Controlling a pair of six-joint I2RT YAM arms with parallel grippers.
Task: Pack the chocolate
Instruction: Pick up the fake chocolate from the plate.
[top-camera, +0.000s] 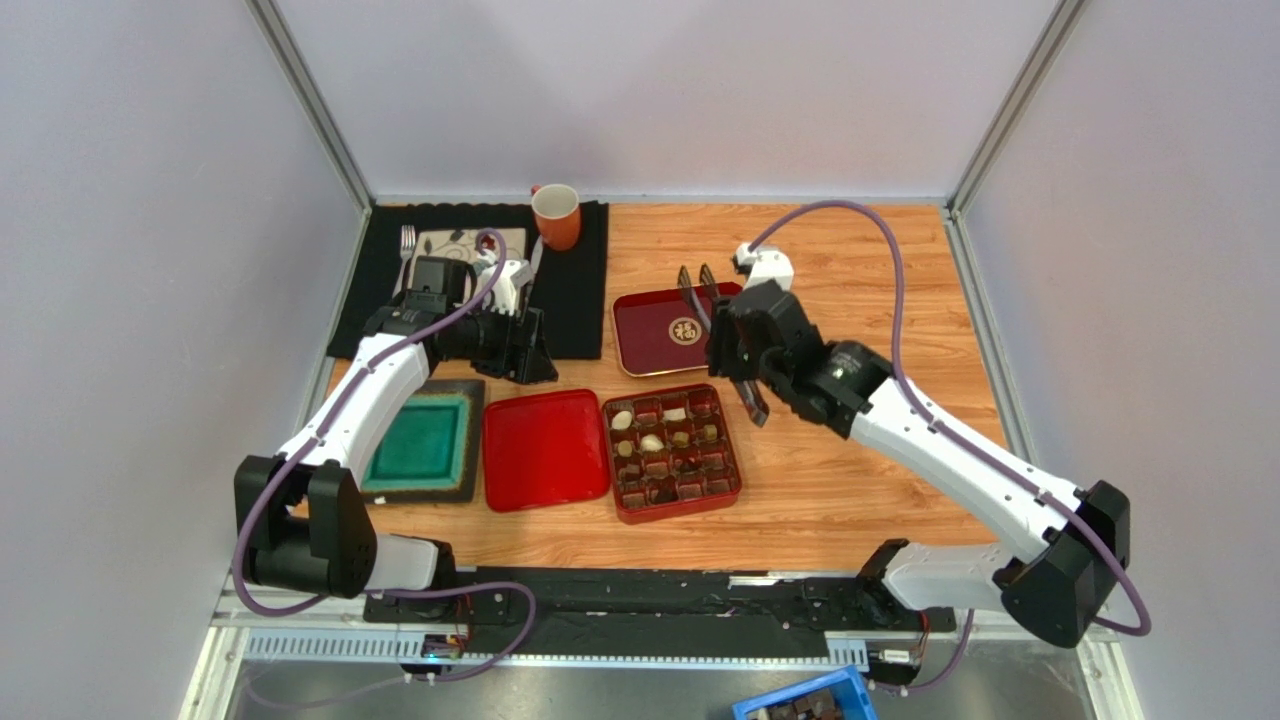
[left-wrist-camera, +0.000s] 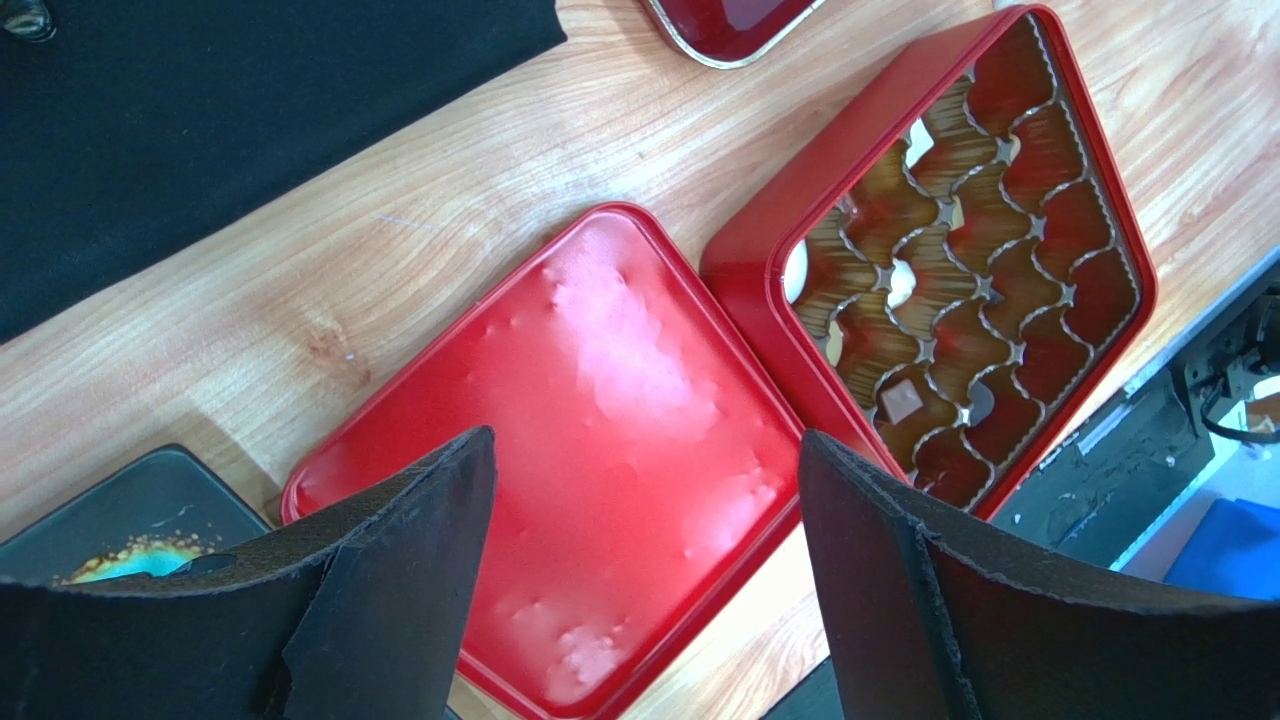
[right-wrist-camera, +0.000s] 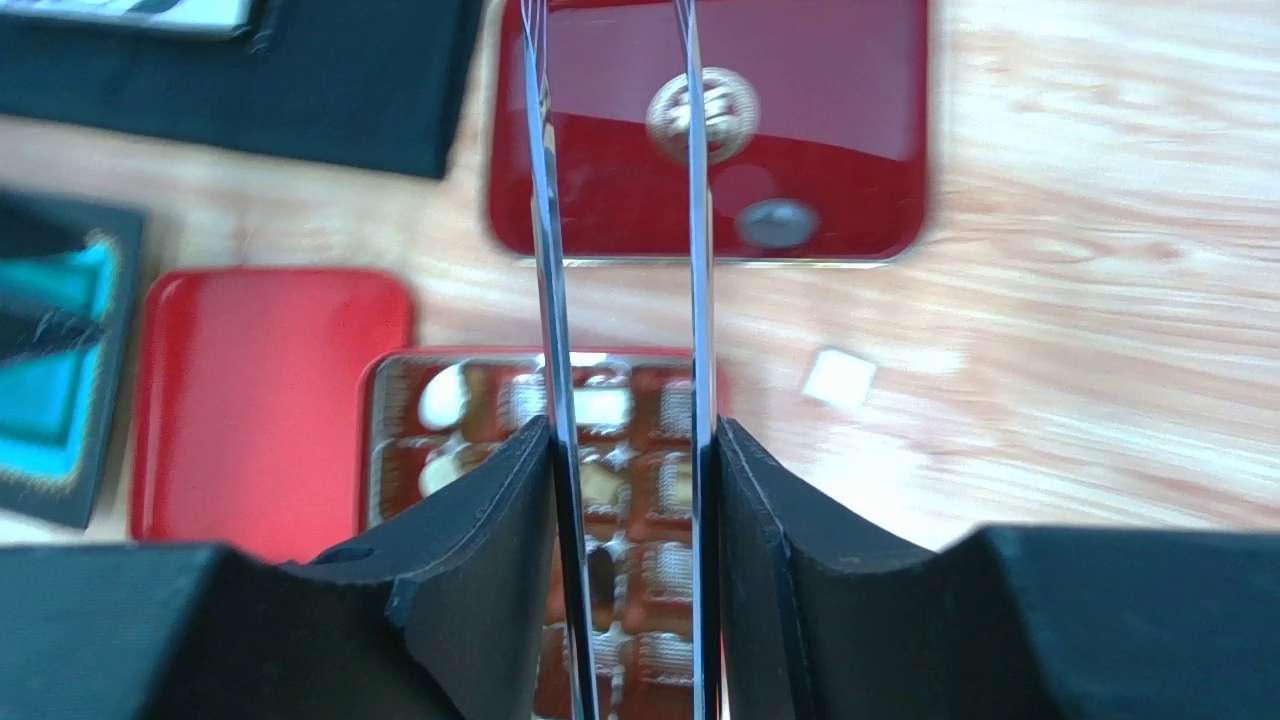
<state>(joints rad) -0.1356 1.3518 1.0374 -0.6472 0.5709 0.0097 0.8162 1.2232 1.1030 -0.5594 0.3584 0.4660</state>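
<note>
From the gridded red box (top-camera: 672, 450), the most free room is bare table (top-camera: 804, 510) at 3 o'clock, though the right arm slants over it. At 9 o'clock, the red lid (top-camera: 544, 447) lies just beside the box, with a green-lined tray (top-camera: 418, 443) beyond. At 12 o'clock sits the dark red tray (top-camera: 654, 338). The right gripper (right-wrist-camera: 631, 450), clamped on metal tongs (right-wrist-camera: 544, 225), hangs there. At 10 o'clock, the left gripper (left-wrist-camera: 646, 465) hovers wide-jawed before the black mat (top-camera: 579, 285) and mug (top-camera: 556, 215).
</note>
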